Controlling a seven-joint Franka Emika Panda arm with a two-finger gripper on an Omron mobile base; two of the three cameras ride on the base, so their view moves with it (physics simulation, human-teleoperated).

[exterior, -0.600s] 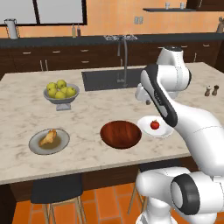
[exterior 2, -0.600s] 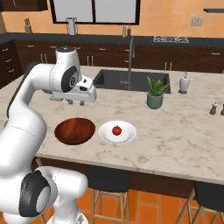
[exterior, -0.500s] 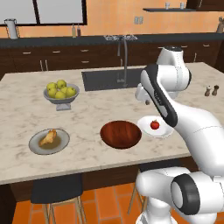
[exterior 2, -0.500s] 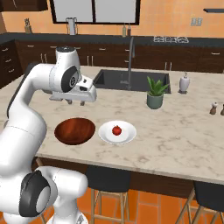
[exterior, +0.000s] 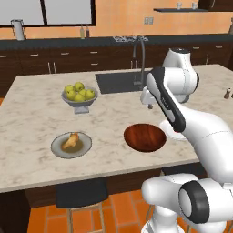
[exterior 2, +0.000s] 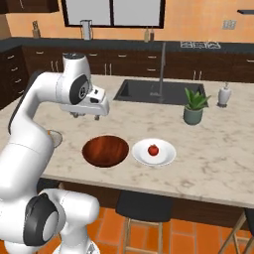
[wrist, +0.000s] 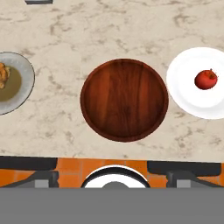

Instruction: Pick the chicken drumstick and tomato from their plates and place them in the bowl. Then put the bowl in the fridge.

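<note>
Above the marble worktop [exterior: 32,118], the hand [exterior 2: 88,115] hangs with its fingers spread wide and nothing between them, well over the wooden bowl [wrist: 124,99]. That bowl sits bare near the worktop's front edge. Just beside it on one side, the tomato [wrist: 205,79] rests on the white plate [wrist: 188,89]; on the other, set a little apart, the chicken drumstick [exterior: 70,140] lies on the grey plate [exterior: 59,150]. Farther back stands a footed fruit bowl of apples [exterior: 79,94], near the sink [exterior: 116,83].
</note>
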